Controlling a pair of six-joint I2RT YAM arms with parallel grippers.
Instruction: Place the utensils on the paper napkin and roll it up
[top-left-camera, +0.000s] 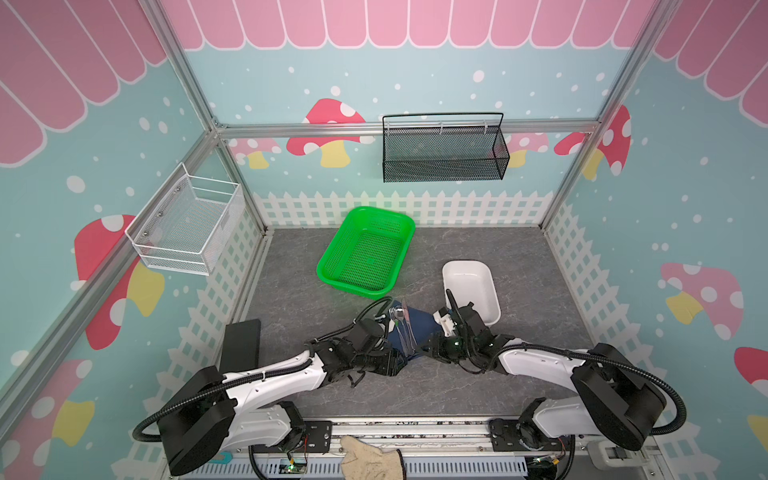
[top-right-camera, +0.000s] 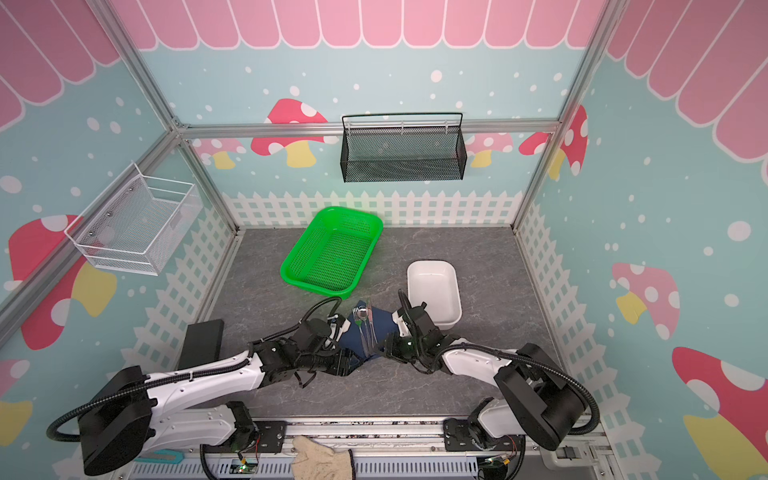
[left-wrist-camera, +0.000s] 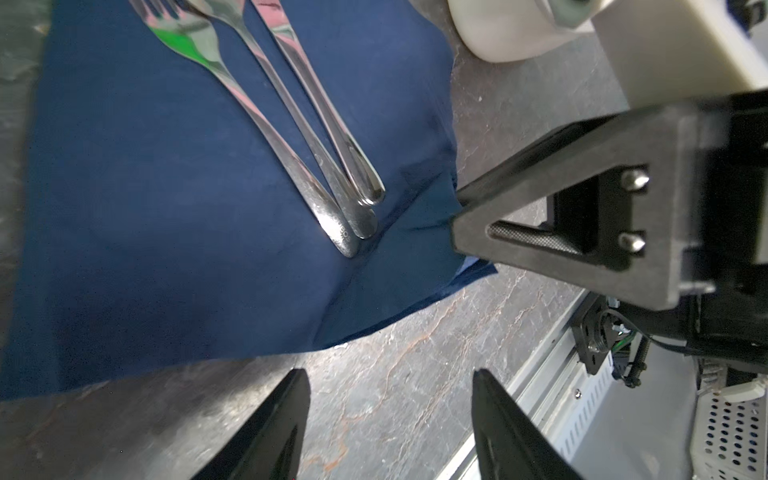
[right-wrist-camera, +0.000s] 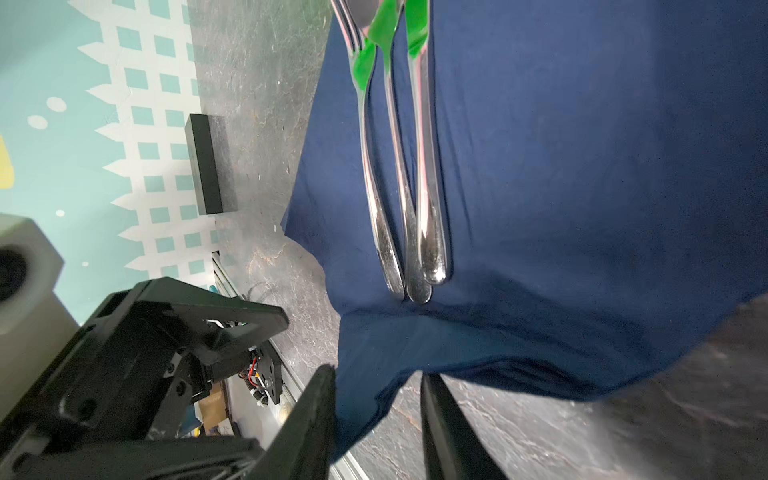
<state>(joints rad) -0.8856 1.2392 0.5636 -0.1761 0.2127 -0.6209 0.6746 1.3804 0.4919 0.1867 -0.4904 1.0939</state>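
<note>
The navy paper napkin (top-left-camera: 420, 323) (left-wrist-camera: 158, 199) (right-wrist-camera: 582, 166) lies on the grey table in front of the green basket. Three slim silver utensils (top-left-camera: 405, 328) (top-right-camera: 368, 328) rest side by side on it, a fork (left-wrist-camera: 266, 124), a spoon (left-wrist-camera: 291, 108) and a third piece, handle ends toward the arms. My left gripper (left-wrist-camera: 388, 399) (top-left-camera: 402, 360) is open over bare table just short of the napkin's near edge. My right gripper (right-wrist-camera: 376, 399) (top-left-camera: 419, 352) stands open with the napkin's creased near corner between its fingers (left-wrist-camera: 519, 216); the two grippers nearly meet.
A green basket (top-left-camera: 365, 209) stands behind the napkin. A white tub (top-left-camera: 492, 291) sits close beside the right arm. A black block (top-left-camera: 241, 345) lies at the left. A beige glove (top-left-camera: 370, 459) hangs over the front rail. Wire baskets hang on the walls.
</note>
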